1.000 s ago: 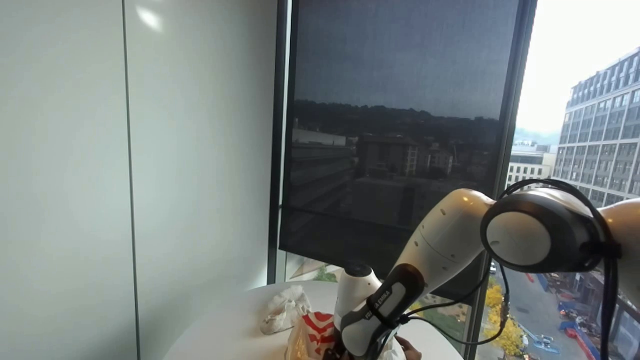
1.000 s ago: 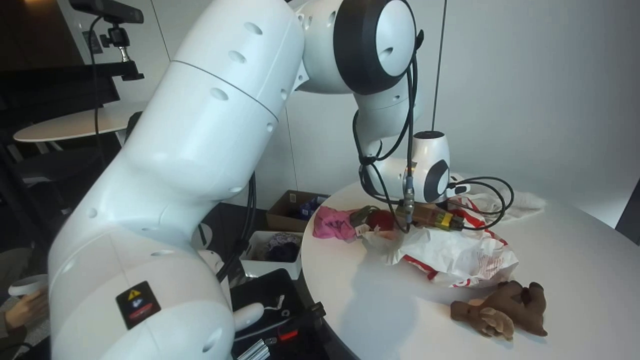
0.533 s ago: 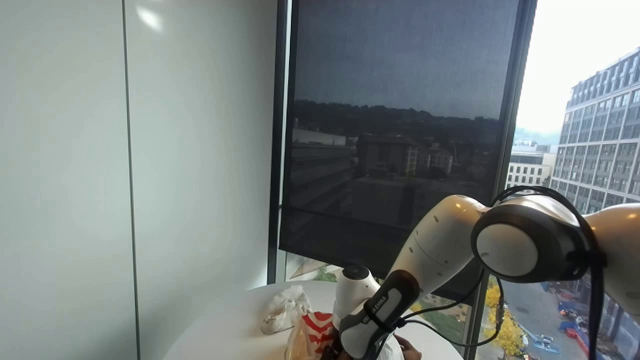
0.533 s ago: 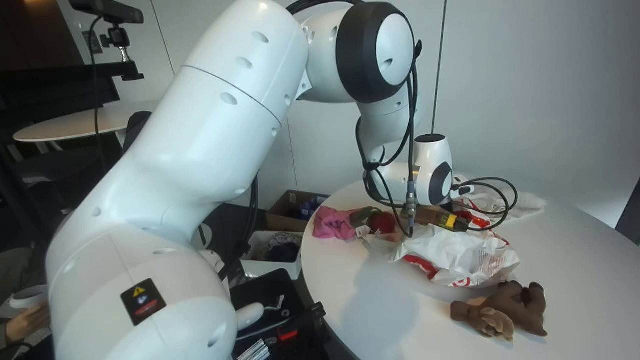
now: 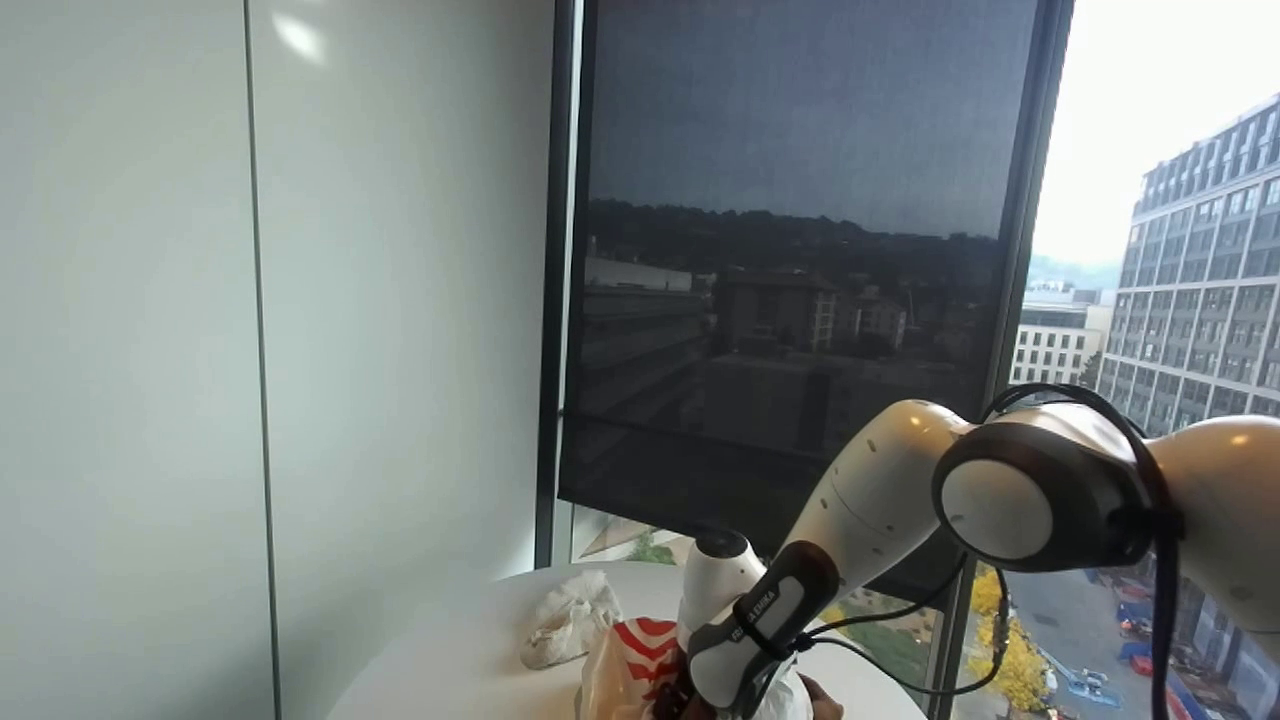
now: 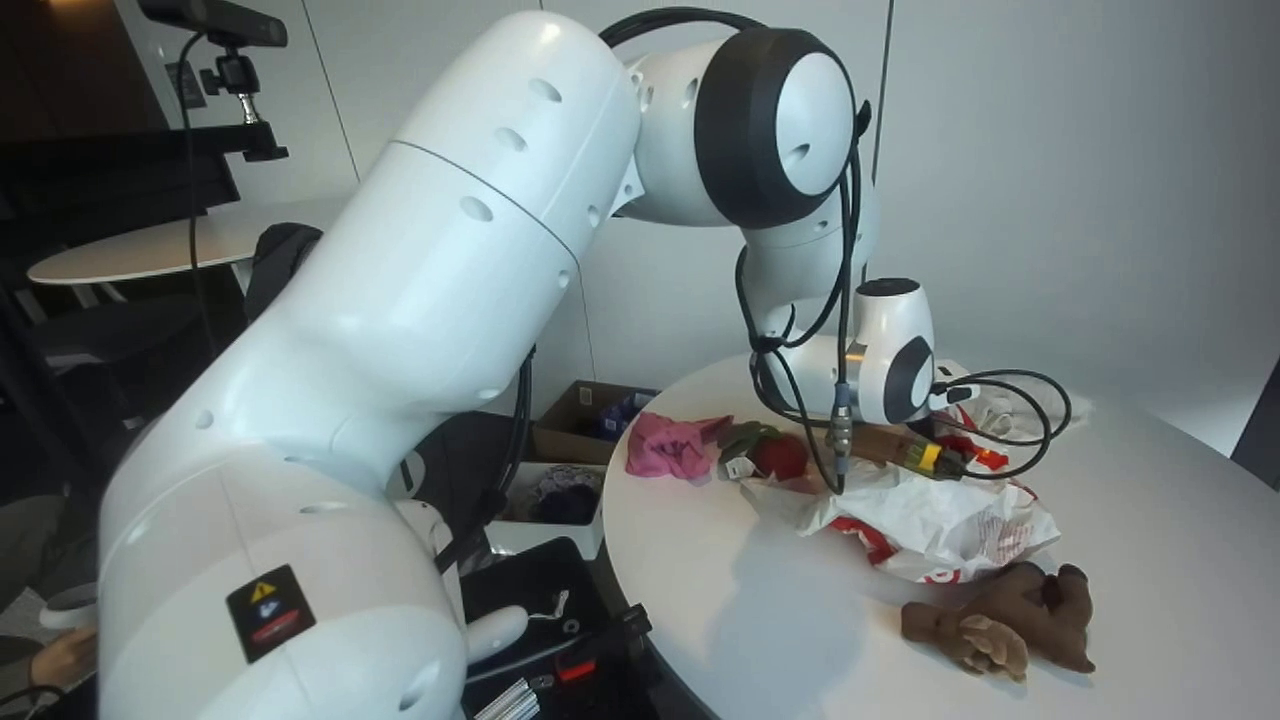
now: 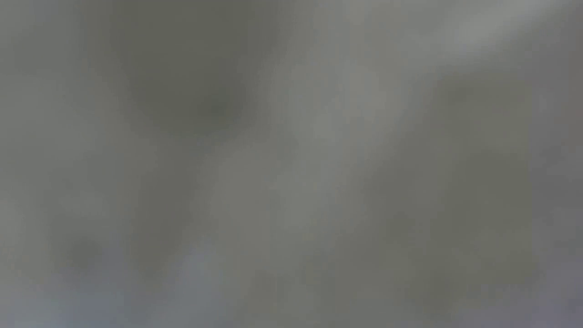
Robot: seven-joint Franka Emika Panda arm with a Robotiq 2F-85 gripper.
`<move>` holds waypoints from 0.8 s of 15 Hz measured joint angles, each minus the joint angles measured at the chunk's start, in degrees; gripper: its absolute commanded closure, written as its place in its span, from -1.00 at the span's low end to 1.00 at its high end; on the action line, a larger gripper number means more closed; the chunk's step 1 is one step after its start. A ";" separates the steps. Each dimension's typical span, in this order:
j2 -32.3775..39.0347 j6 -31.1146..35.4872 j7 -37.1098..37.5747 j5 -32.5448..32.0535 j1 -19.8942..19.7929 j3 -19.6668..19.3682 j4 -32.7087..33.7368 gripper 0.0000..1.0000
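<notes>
Bag (image 6: 940, 525) has been shifted toward brown toy (image 6: 1015, 610), well inside tabletop edge (image 6: 650, 585); whether gripper (image 6: 922, 430) is released cannot be told.

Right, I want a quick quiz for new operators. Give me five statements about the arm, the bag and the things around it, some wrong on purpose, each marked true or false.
1. The robot arm's end is low over the white-and-red bag. True.
2. The wrist view shows the bag sharply. False: it is only a greyish blur.
3. A pink cloth lies near the rim of the white table. True.
4. That cloth is covered by the bag. False: they are apart, with a rounded red thing seen between them.
5. A brown plush animal lies outside the bag. True.
</notes>
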 measured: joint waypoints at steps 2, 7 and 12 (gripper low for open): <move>0.94 -0.01 0.00 0.01 -0.32 0.01 0.94 -0.45; 2.15 -0.03 0.00 0.03 -0.48 0.08 2.72 0.30; 2.20 -0.03 -0.01 0.02 -0.48 0.06 3.43 -0.52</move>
